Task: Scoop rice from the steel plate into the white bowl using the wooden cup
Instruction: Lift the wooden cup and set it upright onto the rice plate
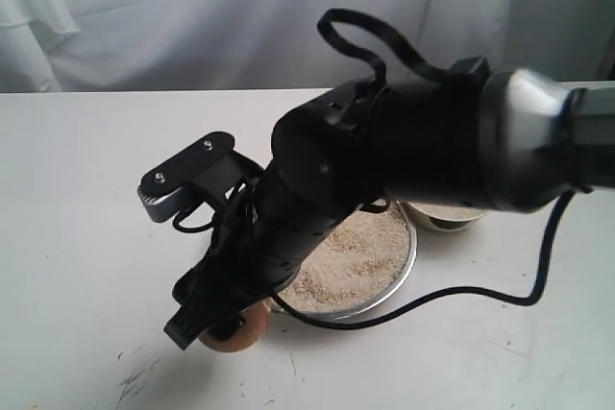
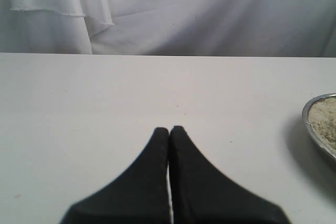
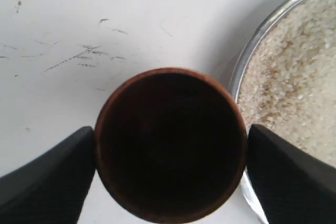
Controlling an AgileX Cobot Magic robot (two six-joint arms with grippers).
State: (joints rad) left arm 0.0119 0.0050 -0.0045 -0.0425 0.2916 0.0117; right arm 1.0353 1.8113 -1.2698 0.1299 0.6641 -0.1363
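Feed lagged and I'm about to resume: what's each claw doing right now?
Left claw: closed, empty.
Right claw: closed on the wooden cup, gripping it across its sides.

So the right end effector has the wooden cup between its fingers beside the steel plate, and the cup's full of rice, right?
Not quite: the wooden cup is empty, its dark inside bare in the right wrist view. It does sit between the right end effector's fingers, beside the steel plate.
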